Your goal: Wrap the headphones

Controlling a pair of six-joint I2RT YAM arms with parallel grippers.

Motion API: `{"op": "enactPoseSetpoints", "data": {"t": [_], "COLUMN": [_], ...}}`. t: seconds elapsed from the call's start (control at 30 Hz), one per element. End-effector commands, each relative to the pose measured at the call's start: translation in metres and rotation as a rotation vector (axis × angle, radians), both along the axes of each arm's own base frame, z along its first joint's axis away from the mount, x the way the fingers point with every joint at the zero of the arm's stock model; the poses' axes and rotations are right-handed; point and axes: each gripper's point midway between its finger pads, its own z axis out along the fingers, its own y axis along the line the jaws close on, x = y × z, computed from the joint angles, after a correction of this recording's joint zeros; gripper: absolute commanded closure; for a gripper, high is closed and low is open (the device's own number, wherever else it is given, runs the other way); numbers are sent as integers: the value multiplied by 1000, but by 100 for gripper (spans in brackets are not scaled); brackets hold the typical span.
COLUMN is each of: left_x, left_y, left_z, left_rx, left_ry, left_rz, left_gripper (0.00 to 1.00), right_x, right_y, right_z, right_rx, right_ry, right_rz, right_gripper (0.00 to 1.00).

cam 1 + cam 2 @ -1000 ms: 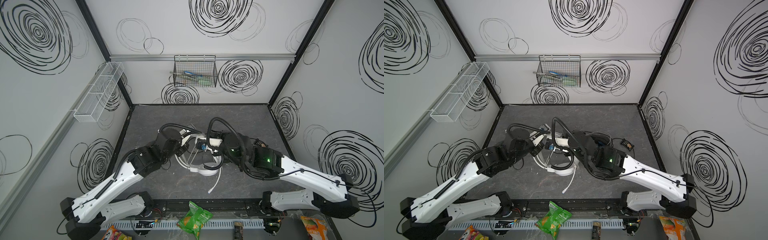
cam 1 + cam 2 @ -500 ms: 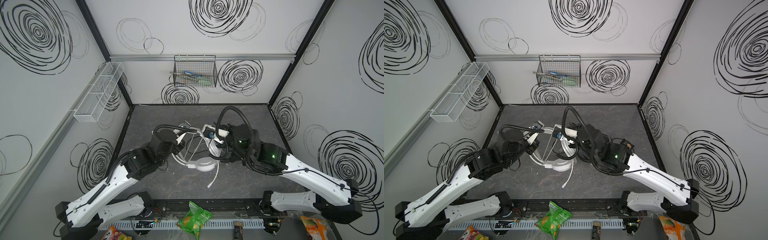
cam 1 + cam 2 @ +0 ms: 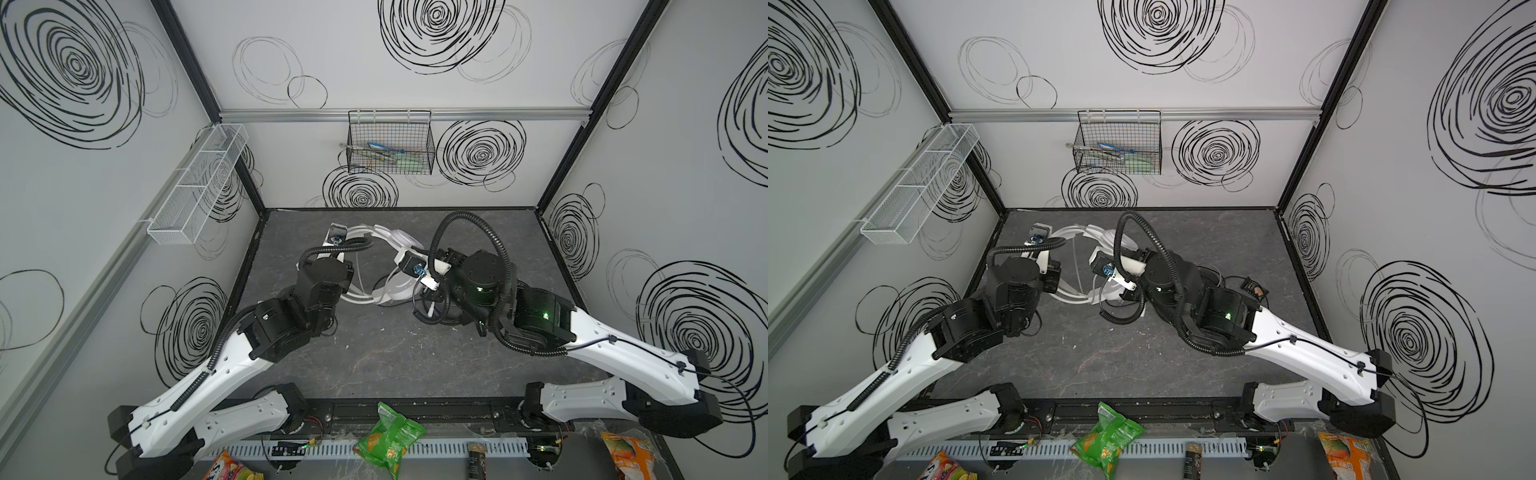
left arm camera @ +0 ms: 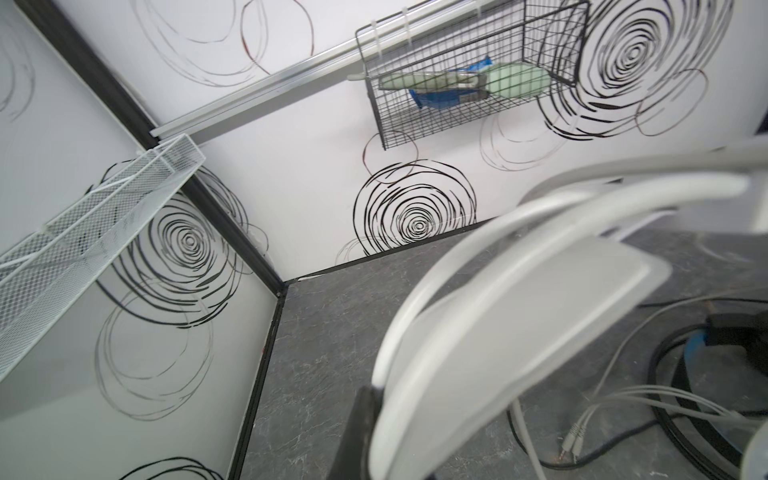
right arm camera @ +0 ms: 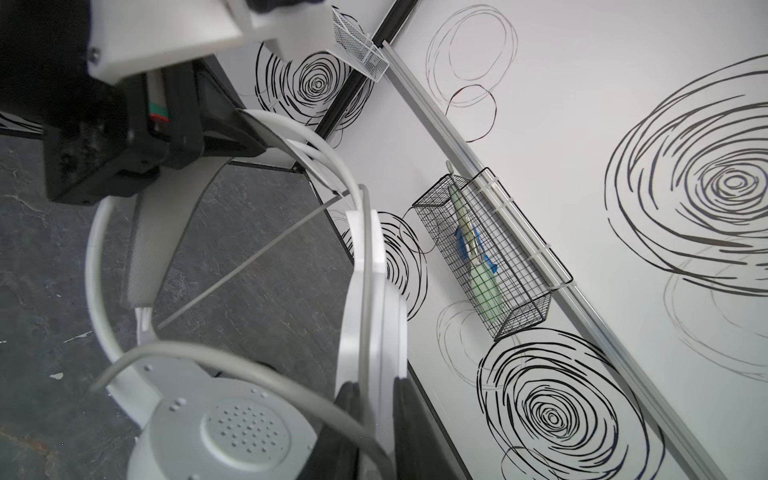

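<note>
The white headphones (image 3: 397,286) hang above the table between my two arms, their headband (image 3: 1100,235) arched toward my left arm. My left gripper (image 4: 399,440) is shut on the white headband (image 4: 478,332); only one black finger (image 4: 357,436) shows. My right gripper (image 5: 376,424) is shut on the white headphones' band (image 5: 365,291), with the white cable (image 5: 232,365) pinched along it. A perforated ear cup (image 5: 237,428) sits just beside those fingers. The black headphones with blue accents (image 4: 706,353) lie on the table behind my right arm, partly hidden. Two white cable plugs (image 4: 571,440) rest on the table.
A black wire basket (image 3: 390,143) with tools hangs on the back wall. On the left wall is a white mesh rack (image 3: 195,183). Snack bags (image 3: 388,436) lie along the front rail. A small dark object (image 3: 1254,286) sits on the table at the right.
Both arms have carried the white headphones from mid-table toward the back wall. The right gripper's jaws have narrowed on the band. The cable end trailing toward the front has been drawn in.
</note>
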Motion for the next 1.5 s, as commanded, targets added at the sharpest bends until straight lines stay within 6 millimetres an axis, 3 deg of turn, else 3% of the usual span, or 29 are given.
{"op": "enactPoseSetpoints", "data": {"t": [0.0, 0.33, 0.7, 0.8, 0.97, 1.2, 1.47], "left_x": [-2, 13, 26, 31, 41, 38, 28], "left_y": [25, 45, 59, 47, 22, -7, -46], "left_z": [43, 56, 63, 60, 38, 12, -15], "left_rx": [-178, -204, -197, -182, -118, -93, -63], "left_ry": [-180, -223, -222, -203, -76, 47, 165], "left_rz": [173, 284, 292, 222, 95, -89, -315], "left_gripper": [100, 100, 100, 100, 100, 100, 100], "right_x": [-6, -19, -24, -20, -7, 17, 18], "right_y": [2, -2, -31, -31, -27, -37, -30], "right_z": [20, 12, -4, 1, 14, 44, 71], "right_rx": [77, 132, 138, 125, 36, 3, -56], "right_ry": [3, 77, 137, 93, -24, -138, -258], "right_rz": [6, 0, -73, -84, -109, -134, -71], "right_gripper": [80, 82, 84, 83, 83, 81, 77]}}
